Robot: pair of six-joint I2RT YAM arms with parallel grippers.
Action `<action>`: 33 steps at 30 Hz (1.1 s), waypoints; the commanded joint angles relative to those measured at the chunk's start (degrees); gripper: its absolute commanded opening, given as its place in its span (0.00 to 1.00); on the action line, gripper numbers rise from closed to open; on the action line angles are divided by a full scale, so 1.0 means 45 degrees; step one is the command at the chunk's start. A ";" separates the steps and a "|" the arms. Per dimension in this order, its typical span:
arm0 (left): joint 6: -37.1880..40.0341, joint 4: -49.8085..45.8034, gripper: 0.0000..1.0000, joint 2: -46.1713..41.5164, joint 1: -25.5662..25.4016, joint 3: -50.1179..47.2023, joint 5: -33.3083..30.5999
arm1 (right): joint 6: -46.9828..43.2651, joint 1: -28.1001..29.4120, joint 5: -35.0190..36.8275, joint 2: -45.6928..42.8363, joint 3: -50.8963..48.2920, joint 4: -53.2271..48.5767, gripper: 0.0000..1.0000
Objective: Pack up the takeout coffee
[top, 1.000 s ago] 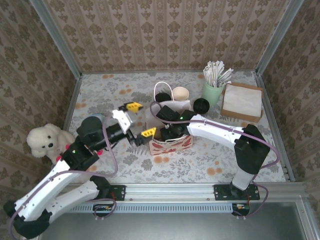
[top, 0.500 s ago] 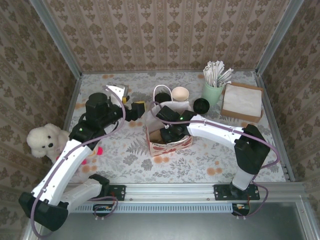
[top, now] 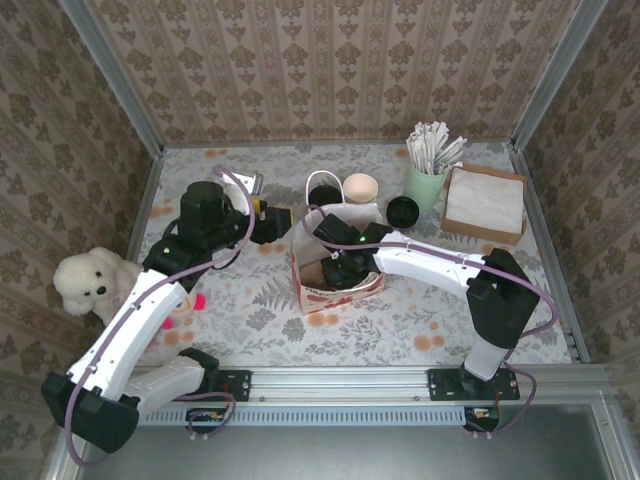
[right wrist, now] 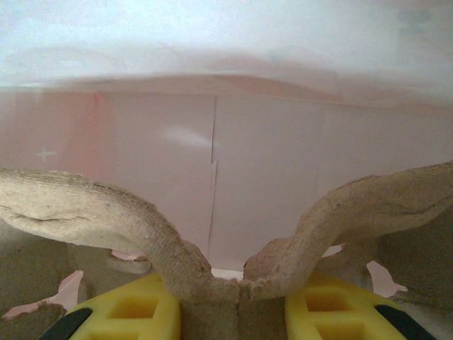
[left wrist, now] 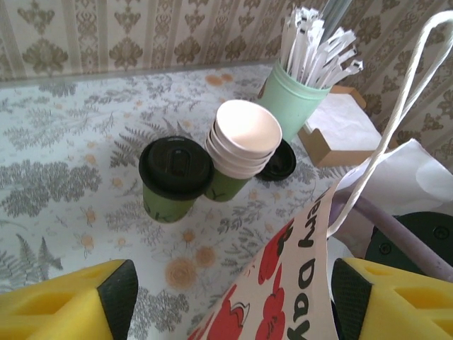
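Observation:
The takeout coffee (top: 323, 193) (left wrist: 175, 177), a dark green cup with a black lid, stands on the table just behind the white paper bag (top: 336, 292). My left gripper (top: 265, 203) (left wrist: 233, 304) is open at the bag's left rim. The bag's red-printed wall (left wrist: 297, 283) lies between its yellow fingers (left wrist: 71, 304), and the coffee stands well beyond them. My right gripper (top: 340, 268) (right wrist: 237, 312) is down inside the bag, shut on the middle ridge of a brown pulp cup carrier (right wrist: 106, 212).
A stack of unlidded cream-rimmed cups (top: 360, 187) (left wrist: 244, 138) touches the coffee's right side. A loose black lid (top: 402, 210), a mint cup of wrapped sticks (top: 425, 183) and a napkin box (top: 485, 203) stand at the back right. A white teddy bear (top: 88, 282) sits at the left edge.
My left arm swung from the left side of the bag round to its back-left rim. The bag's left side has spread a little. The right arm stayed inside the bag.

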 commanded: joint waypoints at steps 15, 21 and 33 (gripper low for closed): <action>-0.0050 -0.1586 0.72 0.0570 -0.0123 0.0865 0.3269 | 0.0967 0.0247 0.0060 0.0524 -0.0470 0.0582 0.41; 0.0131 -0.2491 0.66 0.0798 -0.0123 0.0958 0.2344 | 0.0842 0.0242 0.0394 0.0174 0.0158 0.0224 0.53; -0.0086 -0.2719 0.62 0.1350 -0.0179 0.1110 0.2773 | 0.1766 0.0216 0.0184 -0.0039 0.1432 -0.0689 0.76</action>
